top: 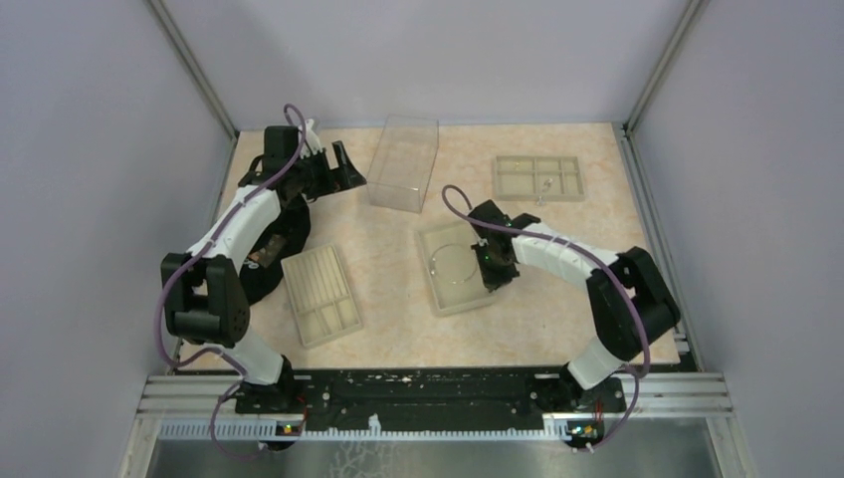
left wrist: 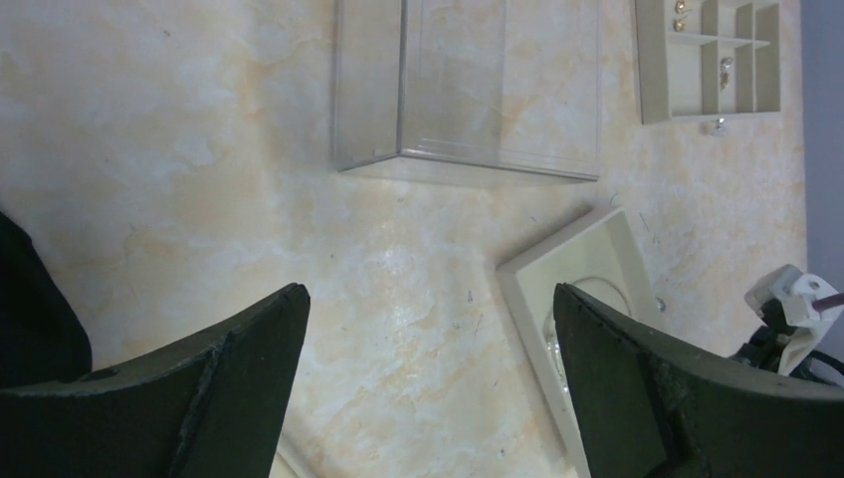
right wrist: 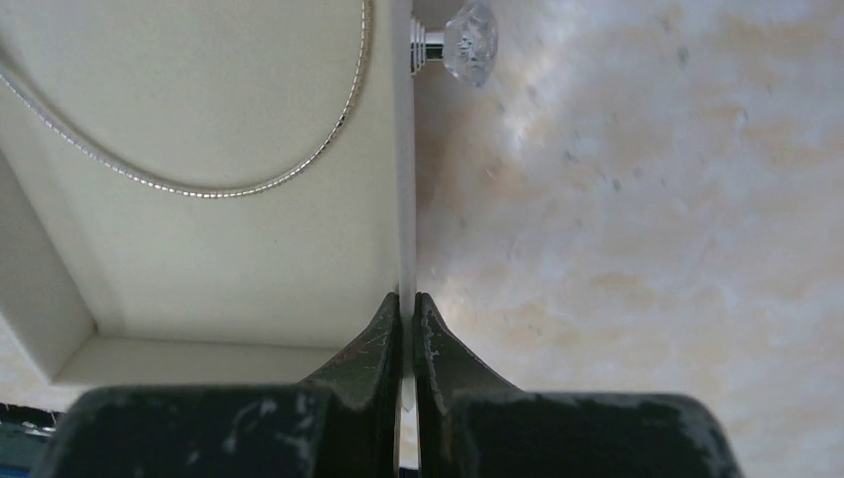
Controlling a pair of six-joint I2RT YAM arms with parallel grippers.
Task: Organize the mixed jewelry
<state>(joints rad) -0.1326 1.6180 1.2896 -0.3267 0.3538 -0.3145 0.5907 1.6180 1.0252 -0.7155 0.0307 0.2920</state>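
Note:
A thin silver hoop (right wrist: pixel 249 184) lies inside a shallow beige tray (top: pixel 444 298) at the table's middle. My right gripper (right wrist: pixel 407 297) is shut on that tray's right wall (right wrist: pixel 403 199), one finger inside and one outside. In the top view the right gripper (top: pixel 495 261) sits at the tray's right edge, beside the hoop (top: pixel 453 264). A small crystal-headed silver knob is fixed to the outside of the wall. My left gripper (left wrist: pixel 428 299) hangs open over bare table at the back left, holding nothing.
A clear plastic box (top: pixel 403 162) stands at the back centre. A beige compartmented tray (top: pixel 538 159) at the back right holds tiny gold pieces (left wrist: pixel 680 25) and a silver one (left wrist: pixel 726 68); its knob is on the front wall. A ridged tray (top: pixel 320 294) lies front left.

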